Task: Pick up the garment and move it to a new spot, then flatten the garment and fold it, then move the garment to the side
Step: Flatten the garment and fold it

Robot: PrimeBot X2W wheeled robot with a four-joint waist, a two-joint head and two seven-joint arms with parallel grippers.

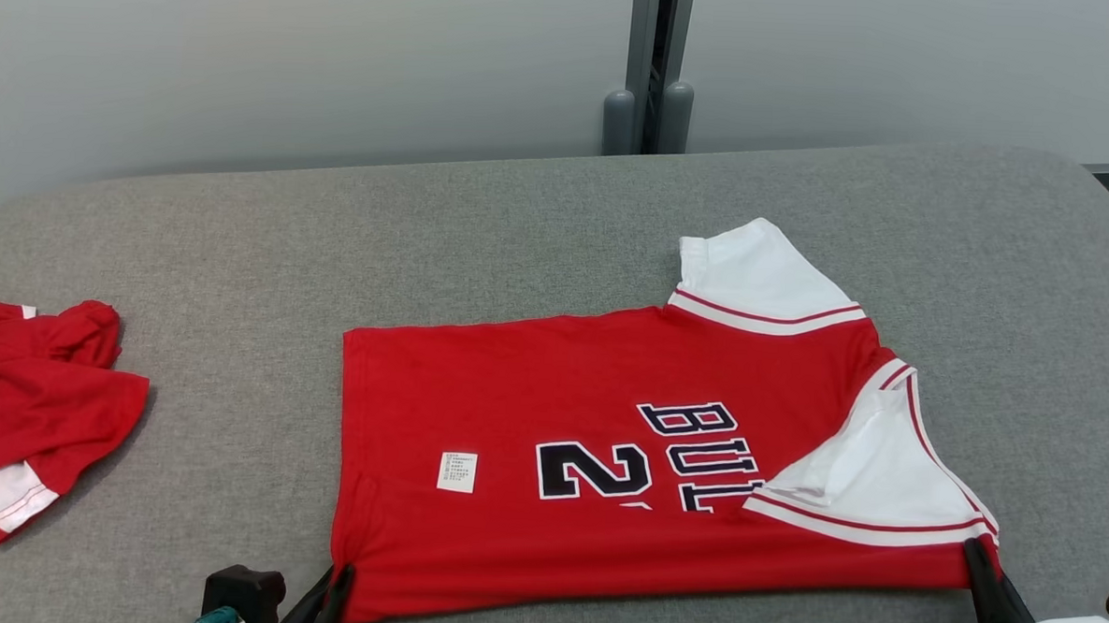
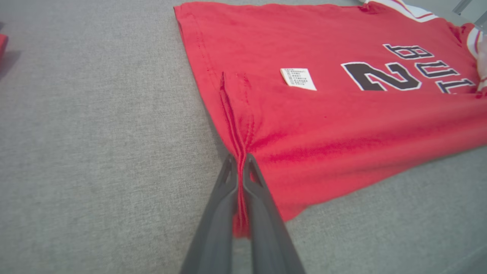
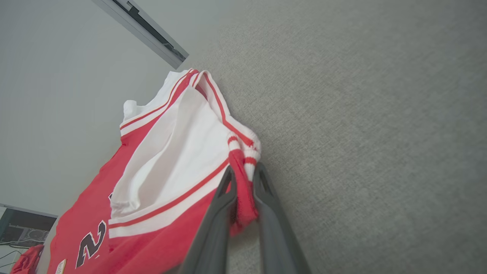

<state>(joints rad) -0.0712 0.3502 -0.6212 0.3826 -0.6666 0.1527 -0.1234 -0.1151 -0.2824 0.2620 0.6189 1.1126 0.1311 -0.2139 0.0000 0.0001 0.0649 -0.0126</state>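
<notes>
The left hand (image 2: pixel 239 158) is pressed together on the jersey (image 1: pixel 514 385), pinching its hem corner at 7 o'clock. The right hand (image 3: pixel 243 169) pinches the shoulder corner at 4 o'clock. The jersey lies folded lengthwise mid-counter (image 1: pixel 239 242), which is grey cloth. A crumpled red garment (image 1: pixel 36 392) lies at 9 o'clock. A pale wall (image 1: pixel 247 55) and grey post (image 1: pixel 654 63) stand at 12 o'clock.

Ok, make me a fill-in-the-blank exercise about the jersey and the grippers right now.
1. The left gripper and right gripper are each ____ on the jersey.
2. The jersey's sleeves are ____.
3. The small label sits beside the printed digit ____.
4. In the head view, a crumpled red garment lies to the jersey's ____.
Missing words: shut, white, 2, left.
</notes>
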